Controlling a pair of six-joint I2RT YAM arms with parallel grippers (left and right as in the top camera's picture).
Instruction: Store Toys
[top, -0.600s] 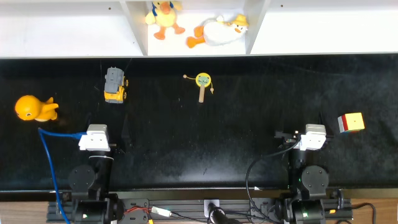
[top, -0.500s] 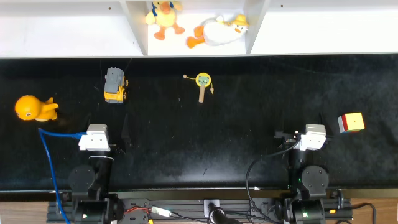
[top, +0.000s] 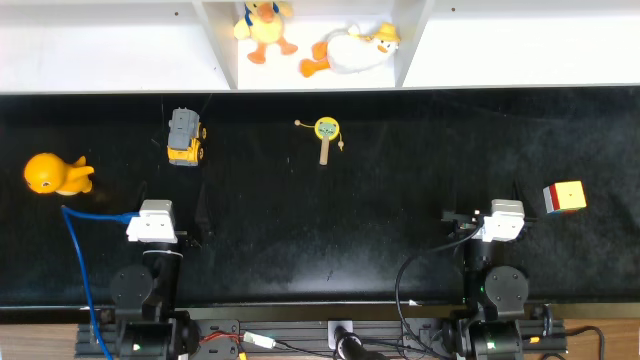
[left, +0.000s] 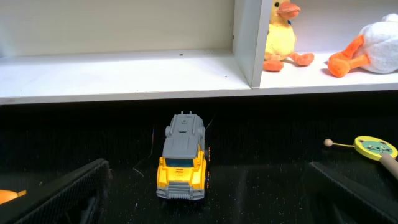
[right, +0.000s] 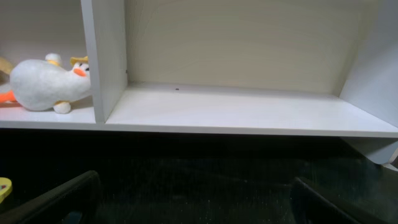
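Note:
A grey and yellow toy truck (top: 184, 136) stands on the black mat, straight ahead of my left gripper (top: 172, 200), which is open and holds nothing. The truck (left: 182, 159) faces the left gripper (left: 205, 208), well clear of its fingers (left: 62, 193). A small rattle drum (top: 326, 133) lies mid-mat. An orange duck (top: 55, 174) sits at the far left, a coloured cube (top: 564, 196) at the far right. My right gripper (top: 490, 198) is open and holds nothing, facing the bare right shelf bay (right: 249, 109). A yellow plush duck (top: 264, 28) and a white plush goose (top: 355, 48) lie in the middle bay.
A white shelf unit (top: 110, 60) runs along the back with upright dividers (left: 249, 43) between its bays. The left bay (left: 118, 68) holds nothing. A blue cable (top: 85, 250) loops beside the left arm's base.

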